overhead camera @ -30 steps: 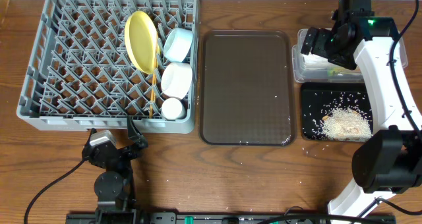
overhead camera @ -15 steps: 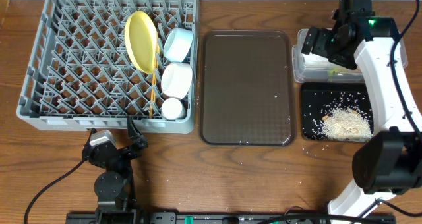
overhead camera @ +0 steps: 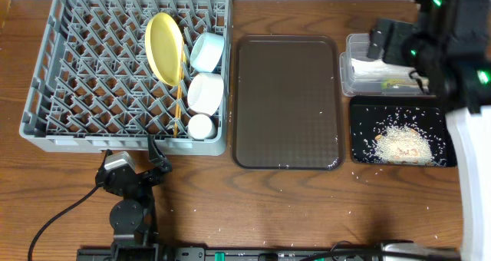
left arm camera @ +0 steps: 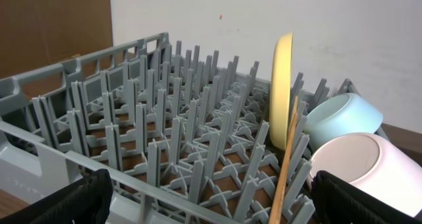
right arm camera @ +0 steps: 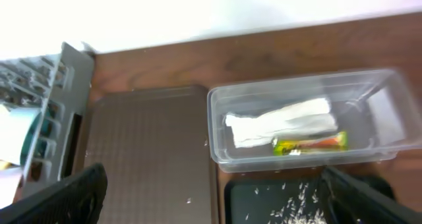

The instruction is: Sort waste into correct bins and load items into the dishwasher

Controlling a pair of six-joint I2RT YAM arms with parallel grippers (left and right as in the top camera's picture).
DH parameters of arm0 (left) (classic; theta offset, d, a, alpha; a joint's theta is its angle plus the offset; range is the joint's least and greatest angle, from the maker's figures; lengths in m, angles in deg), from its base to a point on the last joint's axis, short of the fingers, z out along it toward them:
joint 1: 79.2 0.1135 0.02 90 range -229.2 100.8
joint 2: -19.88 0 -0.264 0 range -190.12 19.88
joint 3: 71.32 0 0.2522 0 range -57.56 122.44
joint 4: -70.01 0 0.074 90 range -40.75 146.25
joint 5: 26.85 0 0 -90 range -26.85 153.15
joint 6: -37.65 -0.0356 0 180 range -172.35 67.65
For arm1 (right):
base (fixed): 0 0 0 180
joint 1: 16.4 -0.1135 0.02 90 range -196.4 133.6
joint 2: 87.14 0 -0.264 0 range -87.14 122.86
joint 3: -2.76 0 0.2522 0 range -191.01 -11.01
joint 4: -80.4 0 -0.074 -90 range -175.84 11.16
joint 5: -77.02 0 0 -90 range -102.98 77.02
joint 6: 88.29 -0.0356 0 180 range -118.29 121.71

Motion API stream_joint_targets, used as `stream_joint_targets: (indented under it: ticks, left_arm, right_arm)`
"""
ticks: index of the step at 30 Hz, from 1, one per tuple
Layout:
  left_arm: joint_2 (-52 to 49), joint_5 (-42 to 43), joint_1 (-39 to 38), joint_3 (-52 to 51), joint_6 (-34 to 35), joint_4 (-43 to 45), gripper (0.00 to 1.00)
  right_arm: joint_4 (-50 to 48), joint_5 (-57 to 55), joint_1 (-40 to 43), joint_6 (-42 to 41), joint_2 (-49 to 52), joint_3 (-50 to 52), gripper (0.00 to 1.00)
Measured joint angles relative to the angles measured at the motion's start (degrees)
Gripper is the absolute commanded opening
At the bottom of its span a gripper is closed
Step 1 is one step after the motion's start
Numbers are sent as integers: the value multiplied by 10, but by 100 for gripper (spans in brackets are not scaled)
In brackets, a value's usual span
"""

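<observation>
Wood table [overhead camera: 307, 207] | dish rack [overhead camera: 92, 84] at 10 o'clock props plate [overhead camera: 164, 46] upright between pegs | napkin [right arm camera: 280, 128], wrapper [right arm camera: 310, 145] in tub [right arm camera: 386, 112] at 2 | your left gripper [left arm camera: 210, 201], right gripper [right arm camera: 214, 197]: wide, empty

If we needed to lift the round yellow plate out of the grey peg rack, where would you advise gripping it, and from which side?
Probably the top rim of the round yellow plate, coming straight down from above, pinching across both faces. It stands on edge among the pegs of the grey plastic dish rack, leaving only that rim free; the light-blue bowl crowds one side.
</observation>
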Motion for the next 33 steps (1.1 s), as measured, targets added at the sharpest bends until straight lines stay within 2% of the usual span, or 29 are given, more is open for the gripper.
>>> stream_joint_targets:
  ticks: [4,14,22,28,33]
  left_arm:
    - [0,0,0,1,0,-2,97]
    - [0,0,0,2,0,-5,98]
    - [0,0,0,2,-2,-5,97]
    - [0,0,0,2,-2,-5,98]
    - [0,0,0,2,-2,-5,98]
  right_arm:
    - [-86,-8,0,9,-100,115,99]
    - [-332,-13,4,30,-349,485,99]
    - [-393,-13,4,39,-542,686,99]
    - [-459,-13,4,39,-662,788,99]
    - [-464,-13,4,39,-730,834,99]
